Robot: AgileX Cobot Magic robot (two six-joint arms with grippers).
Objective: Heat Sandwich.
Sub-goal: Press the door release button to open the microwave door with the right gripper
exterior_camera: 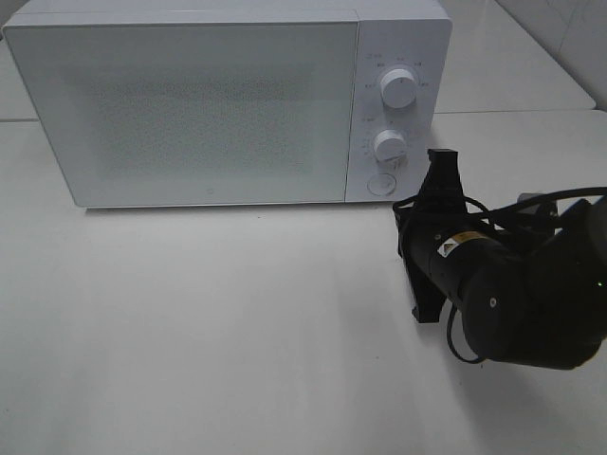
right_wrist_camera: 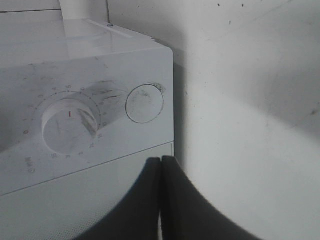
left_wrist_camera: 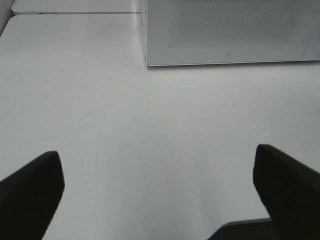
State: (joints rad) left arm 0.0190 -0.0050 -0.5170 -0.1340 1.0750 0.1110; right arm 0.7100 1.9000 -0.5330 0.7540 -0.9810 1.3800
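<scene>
Right gripper (exterior_camera: pixel 443 164), fingers pressed together and empty, sits in front and a little to the right of the microwave (exterior_camera: pixel 190 104) button (exterior_camera: pixel 381 184); pressing it squarely seems next. Left gripper (left_wrist_camera: pixel 157 157) gapes, idle.

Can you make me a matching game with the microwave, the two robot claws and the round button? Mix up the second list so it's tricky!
Things:
1 microwave
2 left gripper
3 right gripper
4 round button

Clues:
a jaws pressed together
b just under the lower knob
c big white box, door closed
d jaws wide apart above the table

Pairs: 1-c, 2-d, 3-a, 4-b
</scene>
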